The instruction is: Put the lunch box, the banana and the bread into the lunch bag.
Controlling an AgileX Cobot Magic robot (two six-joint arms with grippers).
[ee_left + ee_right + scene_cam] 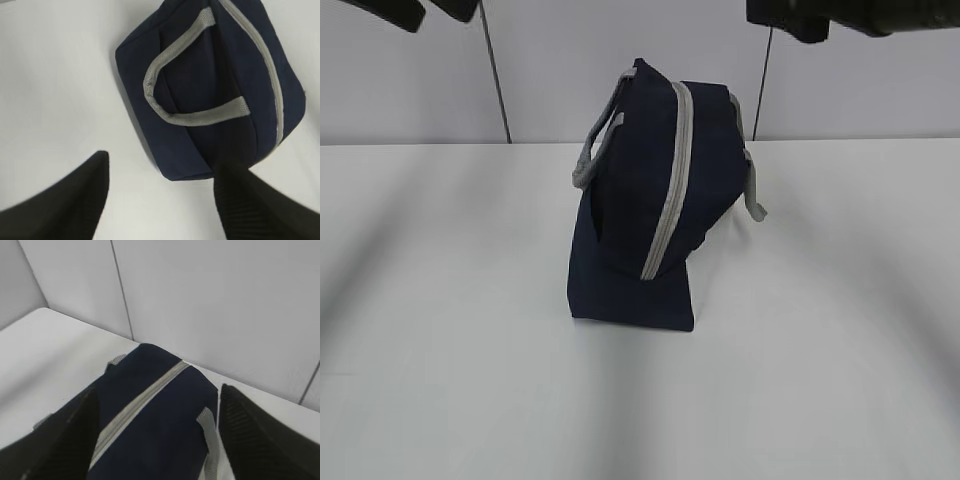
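Note:
The lunch bag (645, 200) is navy blue and stands in the middle of the white table, with its grey zipper (670, 180) running shut along the top and its grey strap handles (165, 107) hanging at both sides. My left gripper (161, 165) is open and hovers above the table next to the bag's corner, with nothing between its fingers. High over the bag's top, my right gripper (159, 390) is also open, and the zipper (140, 400) shows below it between the fingers. The lunch box, the banana and the bread are out of view.
The white table (440, 350) spreads bare around the bag on every side that shows. A grey panelled wall (570, 60) rises right behind the table's back edge. Dark parts of both arms (820, 18) show along the top of the exterior view.

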